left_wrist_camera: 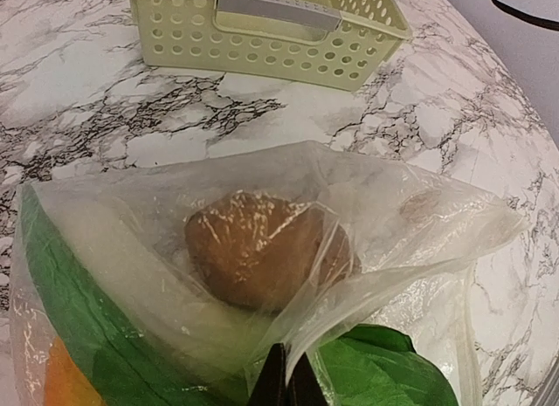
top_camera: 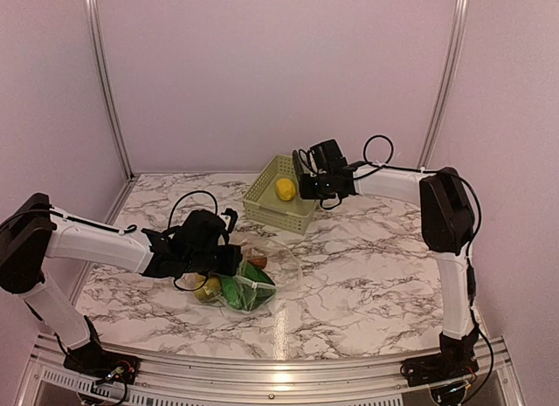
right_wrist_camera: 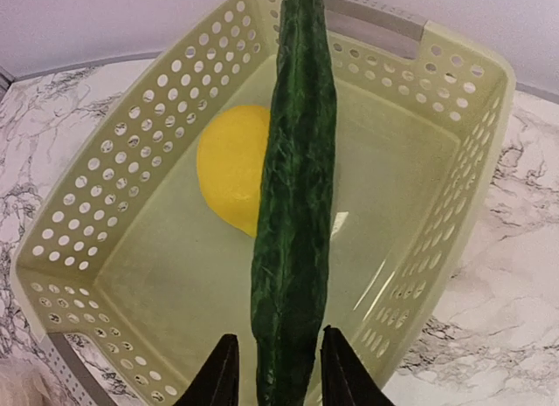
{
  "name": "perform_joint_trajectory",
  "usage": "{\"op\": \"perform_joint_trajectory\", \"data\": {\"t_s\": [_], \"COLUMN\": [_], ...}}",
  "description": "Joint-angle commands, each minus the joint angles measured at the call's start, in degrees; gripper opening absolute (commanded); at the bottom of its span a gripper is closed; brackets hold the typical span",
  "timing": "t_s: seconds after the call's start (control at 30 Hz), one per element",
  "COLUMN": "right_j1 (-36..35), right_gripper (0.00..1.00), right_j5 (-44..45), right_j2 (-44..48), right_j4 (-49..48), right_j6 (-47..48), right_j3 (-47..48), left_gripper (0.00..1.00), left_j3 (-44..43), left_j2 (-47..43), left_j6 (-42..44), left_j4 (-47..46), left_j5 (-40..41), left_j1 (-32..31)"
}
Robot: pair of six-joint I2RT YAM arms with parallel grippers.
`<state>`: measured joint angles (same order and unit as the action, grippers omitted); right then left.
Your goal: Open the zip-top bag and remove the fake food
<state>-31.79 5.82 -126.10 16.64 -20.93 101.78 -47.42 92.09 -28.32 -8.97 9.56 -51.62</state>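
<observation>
The clear zip-top bag (top_camera: 278, 268) lies on the marble table in front of the left arm. My left gripper (top_camera: 229, 242) is shut on a fold of its film (left_wrist_camera: 367, 292), the fingertips pinched together (left_wrist_camera: 286, 381). Inside the bag show a small brown piece (left_wrist_camera: 262, 249), a white-green leafy vegetable (left_wrist_camera: 384, 371) and an orange-yellow mango (left_wrist_camera: 61, 380). My right gripper (right_wrist_camera: 278, 371) is opening to let go of the long green pod (right_wrist_camera: 297, 161) over the pale green basket (right_wrist_camera: 87, 205), above the yellow lemon (right_wrist_camera: 229, 166) lying inside. The right gripper is at the basket's right rim (top_camera: 307, 186).
The basket (top_camera: 260, 205) stands at the table's back middle, just beyond the bag, and shows at the top of the left wrist view (left_wrist_camera: 262, 48). White walls and metal posts close in the table on three sides.
</observation>
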Motion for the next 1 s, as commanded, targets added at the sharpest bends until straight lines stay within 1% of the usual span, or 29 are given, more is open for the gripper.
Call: {"op": "perform_joint_trajectory", "data": {"t_s": [0.0,0.07,0.1,0.17,0.3,0.33,0.43,0.5,0.57,0.6,0.7,0.8,0.97], "right_j1": [0.3,0.3,0.3,0.3,0.2,0.2,-0.2,-1.4,-2.9,-3.9,-8.0,-11.7,-16.1], "right_gripper": [0.38,0.48,0.53,0.62,0.72,0.73,0.71,0.7,0.66,0.65,0.59,0.53,0.38], "right_j5": [-2.8,-5.0,-5.2,-8.3,-12.8,-13.8,-18.7,-20.4,-22.3,-22.9,-23.7,-23.9,-23.5], "right_j2": [-0.1,1.1,2.1,4.8,12.6,14.9,21.7,26.5,30.5,32.3,37.1,39.0,38.2], "right_j4": [-0.9,-1.7,-2.5,-4.7,-10.0,-11.1,-13.8,-15.8,-16.2,-18.1,-19.9,-21.4,-24.4], "right_j6": [0.5,1.4,2.0,3.1,6.7,7.2,8.5,8.9,8.8,8.6,7.9,6.8,5.7], "right_j3": [2.6,2.0,1.2,-1.6,-10.4,-12.8,-19.9,-25.4,-30.3,-32.8,-38.9,-43.7,-49.3], "left_gripper": [0.0,0.0,0.0,0.0,0.0,0.0,0.0,0.0,0.0,0.0,0.0,0.0,0.0], "left_j3": [-0.9,-1.0,-1.0,-1.1,-1.1,-1.2,-1.4,-1.4,-1.4,-1.5,-1.4,-0.5,1.6], "left_j2": [0.4,0.6,0.6,0.5,0.0,-0.2,-0.4,-0.5,-0.5,-0.5,-0.8,-2.1,-4.6], "left_j6": [0.3,0.3,0.3,0.3,0.7,0.7,0.8,0.7,0.5,0.4,0.2,0.5,0.2], "left_j4": [0.5,0.5,0.5,0.5,0.6,0.6,0.7,0.6,0.6,0.5,0.3,-1.1,-3.3], "left_j5": [0.4,0.0,-0.1,-0.2,-0.3,-0.4,-0.8,-0.9,-1.1,-1.3,-1.9,-2.8,-5.1], "left_j1": [0.6,0.6,0.6,0.7,0.7,0.7,0.7,0.7,0.7,0.7,0.7,0.6,0.6]}}
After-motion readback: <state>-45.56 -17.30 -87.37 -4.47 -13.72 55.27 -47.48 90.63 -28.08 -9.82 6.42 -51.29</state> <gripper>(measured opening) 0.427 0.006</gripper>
